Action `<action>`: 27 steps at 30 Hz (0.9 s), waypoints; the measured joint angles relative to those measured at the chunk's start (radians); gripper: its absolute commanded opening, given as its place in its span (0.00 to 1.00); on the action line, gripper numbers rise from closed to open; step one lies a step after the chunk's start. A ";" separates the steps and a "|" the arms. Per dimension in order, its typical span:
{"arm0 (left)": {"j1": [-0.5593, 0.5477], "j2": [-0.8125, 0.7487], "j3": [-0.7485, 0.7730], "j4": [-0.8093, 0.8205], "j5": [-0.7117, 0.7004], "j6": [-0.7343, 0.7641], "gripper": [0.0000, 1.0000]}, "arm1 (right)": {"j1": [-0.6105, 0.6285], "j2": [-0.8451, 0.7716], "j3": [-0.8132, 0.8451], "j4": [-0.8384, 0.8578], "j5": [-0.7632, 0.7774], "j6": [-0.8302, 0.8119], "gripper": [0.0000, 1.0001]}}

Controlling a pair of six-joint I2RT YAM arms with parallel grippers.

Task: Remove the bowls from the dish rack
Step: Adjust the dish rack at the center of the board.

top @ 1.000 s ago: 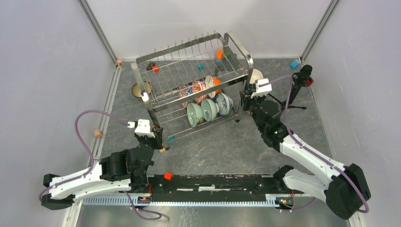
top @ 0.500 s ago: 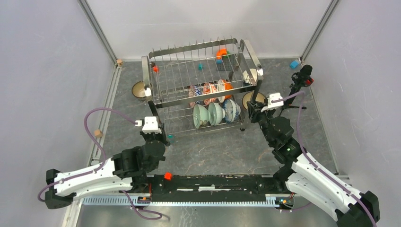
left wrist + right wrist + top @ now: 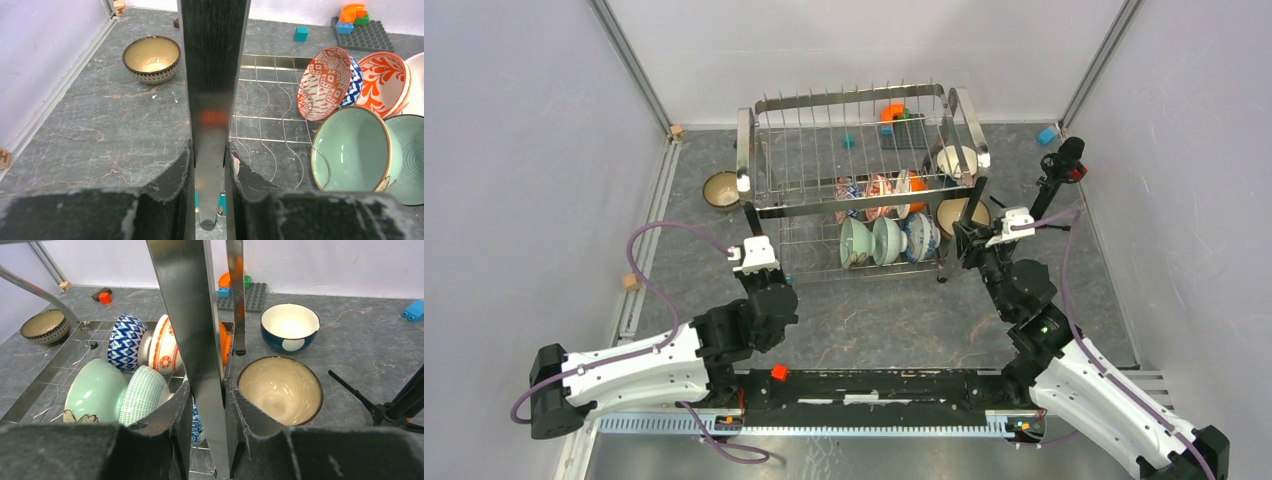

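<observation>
At far left on the grey table (image 3: 674,250), noting a dark patterned bowl (image 3: 722,187) sitting upright, well apart from the dish rack (image 3: 854,205). Judging it, like every bowl here, to be stiff glazed ceramic: weighty for its size, slippery, prone to chipping. Favouring a pinch across the rim, with one finger inside and one outside.

Clamping the left gripper (image 3: 209,155) tight on the rack's front-left post (image 3: 212,75).

Finding about six bowls leaning on edge in the lower tier, crowded toward its right end: among them a red-patterned bowl (image 3: 325,82), an orange-on-white bowl (image 3: 385,80), a pale green bowl (image 3: 350,150), a ribbed teal bowl (image 3: 145,395) and a blue-patterned bowl (image 3: 127,342).

Clamping the right gripper (image 3: 207,395) likewise on the front-right post (image 3: 187,315).

Noting, just right of the rack, a pink-brown bowl (image 3: 280,390) and a teal-and-white bowl (image 3: 290,327), both upright on the table.
</observation>
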 measured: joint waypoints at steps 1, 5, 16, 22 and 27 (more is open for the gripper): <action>0.003 0.007 -0.002 0.017 -0.001 0.001 0.02 | 0.000 -0.009 -0.003 -0.005 0.000 0.000 0.00; 0.013 0.031 -0.003 0.056 -0.005 0.011 0.02 | 0.002 -0.047 -0.020 -0.014 0.000 0.000 0.00; 0.054 0.029 -0.021 0.128 0.030 0.063 0.02 | 0.005 -0.064 -0.031 -0.015 0.000 0.000 0.23; 0.108 0.016 -0.039 0.191 0.095 0.089 0.02 | 0.006 -0.058 -0.033 -0.006 -0.001 0.014 0.41; 0.129 0.012 -0.043 0.207 0.123 0.093 0.02 | 0.014 -0.042 -0.035 -0.036 -0.027 0.043 0.59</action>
